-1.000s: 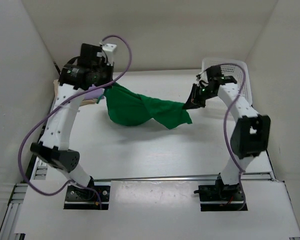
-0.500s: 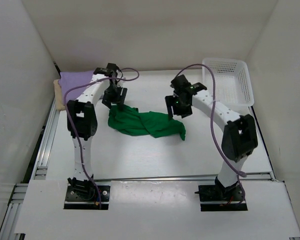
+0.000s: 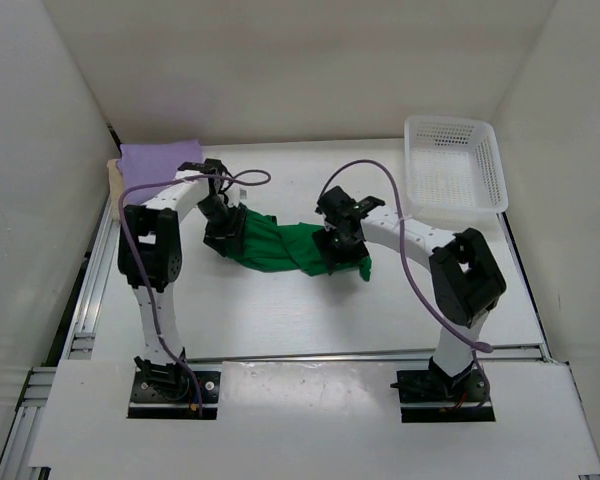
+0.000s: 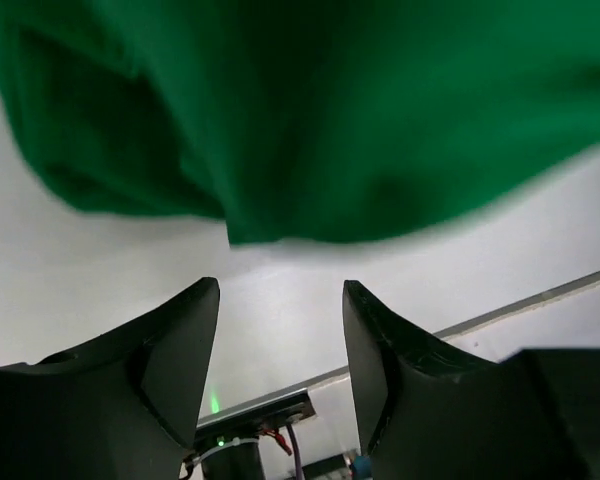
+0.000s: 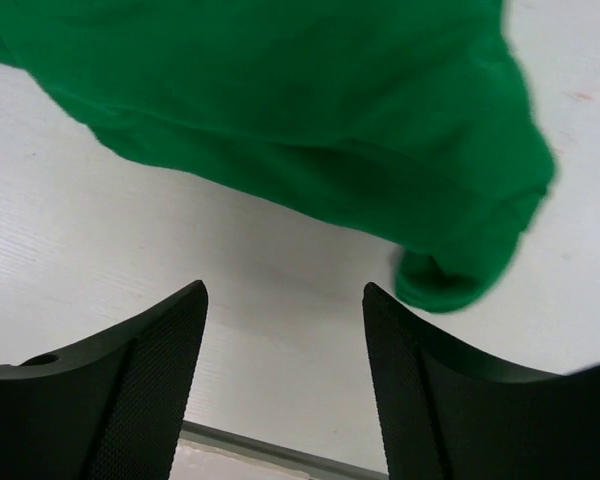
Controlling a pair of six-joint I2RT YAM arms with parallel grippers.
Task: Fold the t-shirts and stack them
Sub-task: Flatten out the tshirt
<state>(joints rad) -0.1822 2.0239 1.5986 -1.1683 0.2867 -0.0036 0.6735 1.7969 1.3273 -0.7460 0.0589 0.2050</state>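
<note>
- Black fingers (image 4: pixel 170 340) along the bottom edge of the left wrist view. What's the left gripper (image 4: pixel 280 290) doing?
- Spread apart, nothing pinched. Bare white table (image 4: pixel 80 260) shows through the gap. The green t-shirt (image 4: pixel 330 110) fills the upper half of that view, just past the tips.
- Touching the cloth?
- Can't tell. There's a pale band between the tips and the cloth edge, and that edge is blurred.
- Right gripper (image 5: pixel 285 290)?
- Same: fingers parted, holding nothing, table between them. Green t-shirt (image 5: pixel 280 100) runs across the top, with a rolled lump of it at right of centre, above the right finger.
- Top view?
- Left gripper (image 3: pixel 223 228) sits at the left end of the green t-shirt (image 3: pixel 280 245), and the right gripper (image 3: pixel 338 240) at its right end. Both are low over it.
- Shirt's state?
- Crumpled, unfolded, a long bunched heap at frame centre, lying on the table (image 3: pixel 310 310).
- Other shirts?
- Purple t-shirt (image 3: pixel 160 157) at the upper left, flat and squared off, at the table's far left corner. A strip of tan t-shirt (image 3: pixel 113 180) shows along its left side. It looks to lie underneath, but too little shows to be sure.
- Anything else?
- White mesh basket (image 3: pixel 450 122) at the upper right, well apart from the green t-shirt.
</note>
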